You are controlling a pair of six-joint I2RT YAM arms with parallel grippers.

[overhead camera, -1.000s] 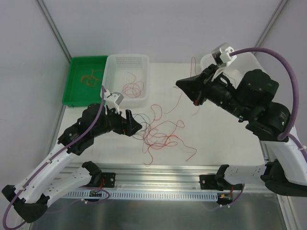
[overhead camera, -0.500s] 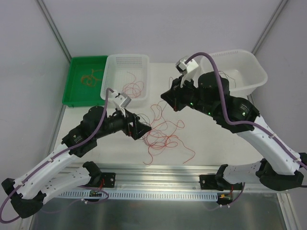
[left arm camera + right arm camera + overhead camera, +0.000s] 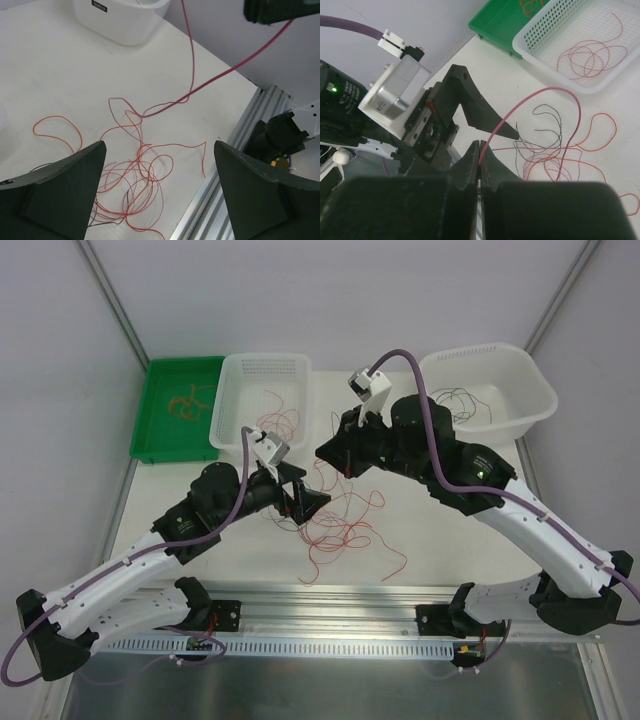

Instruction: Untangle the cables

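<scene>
With the right claw (image 3: 480,146) pinched together on one red cable (image 3: 540,92) and holding it up off the tangle (image 3: 338,520) lying on the table (image 3: 430,550), the step looks like freeing that strand, so the left claw (image 3: 160,145), spread wide high above the heap, probably must pin the rest down.

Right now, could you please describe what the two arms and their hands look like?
The left arm and right arm have white lower links and black joint housings. A thick purple hose runs along each to a white camera block at the wrist. The left hand and right hand have matte black wedge-shaped fingers. A green light glows on the left arm.
</scene>
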